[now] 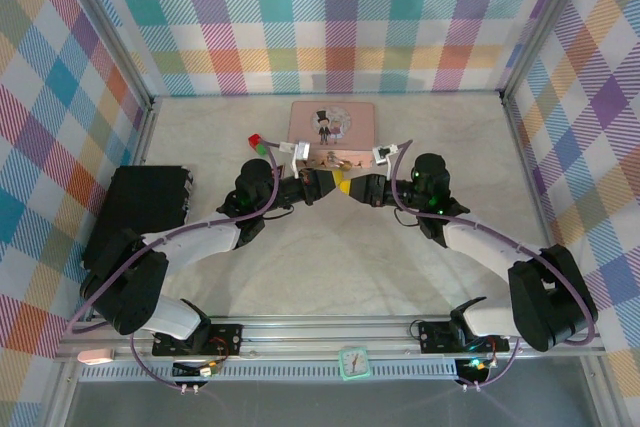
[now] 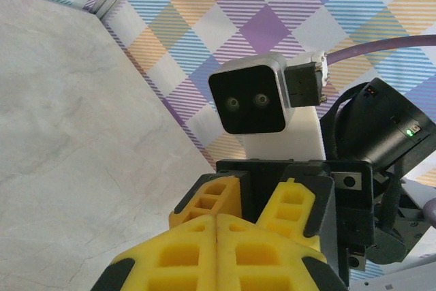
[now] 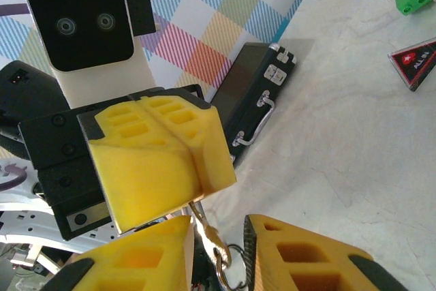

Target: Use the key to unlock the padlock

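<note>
left gripper and right gripper tip to tip; key sticks out of left tips, clasp and ring on its end between right fingers; tin just behind both, block behind-left with triangle piece beside it, case well left

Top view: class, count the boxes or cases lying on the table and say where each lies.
2. The pink tin lies at the far middle of the table; the black case lies near the left edge. A smaller one could be hidden from this camera.

Left claw, right claw: yellow pads; black-white arms, purple cables.
</note>
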Controlling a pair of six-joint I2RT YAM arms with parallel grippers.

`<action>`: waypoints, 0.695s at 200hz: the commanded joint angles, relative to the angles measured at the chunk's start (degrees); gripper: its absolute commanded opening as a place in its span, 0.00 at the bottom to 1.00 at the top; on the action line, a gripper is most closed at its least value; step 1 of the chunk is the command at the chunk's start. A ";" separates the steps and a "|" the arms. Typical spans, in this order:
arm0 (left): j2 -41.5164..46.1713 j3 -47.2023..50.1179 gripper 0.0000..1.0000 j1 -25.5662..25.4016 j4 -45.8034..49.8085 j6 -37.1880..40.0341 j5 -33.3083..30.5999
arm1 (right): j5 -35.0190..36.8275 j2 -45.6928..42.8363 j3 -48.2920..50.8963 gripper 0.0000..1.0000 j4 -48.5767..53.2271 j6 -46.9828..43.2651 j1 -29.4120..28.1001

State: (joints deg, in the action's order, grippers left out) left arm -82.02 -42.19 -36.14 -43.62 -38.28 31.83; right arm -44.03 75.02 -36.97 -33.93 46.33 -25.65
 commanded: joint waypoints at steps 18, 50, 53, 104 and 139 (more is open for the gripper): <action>2.73 -0.08 0.00 -0.51 -1.12 0.67 -1.07 | -1.09 0.61 -1.79 0.19 -3.99 0.43 -0.37; 2.74 -0.07 0.00 -0.56 -1.21 0.54 -1.52 | -1.22 1.16 -1.32 0.05 -5.67 1.71 -0.47; 2.72 -0.08 0.00 -0.59 -1.23 0.50 -1.54 | -1.15 1.11 -1.31 0.03 -5.75 1.76 -0.45; 5.36 1.41 0.69 0.07 4.51 -0.46 -12.32 | 1.82 -2.14 -2.10 0.00 3.22 -4.86 -0.40; 6.13 -1.13 0.81 1.64 22.61 1.48 -25.85 | 7.34 -6.45 -4.22 0.00 19.04 -15.22 -0.29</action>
State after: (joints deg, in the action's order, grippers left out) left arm -76.42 -41.39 -35.42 -34.26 -38.54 16.78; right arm -40.93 72.47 -37.80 -26.33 40.60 -25.74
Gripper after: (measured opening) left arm 0.810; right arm 0.047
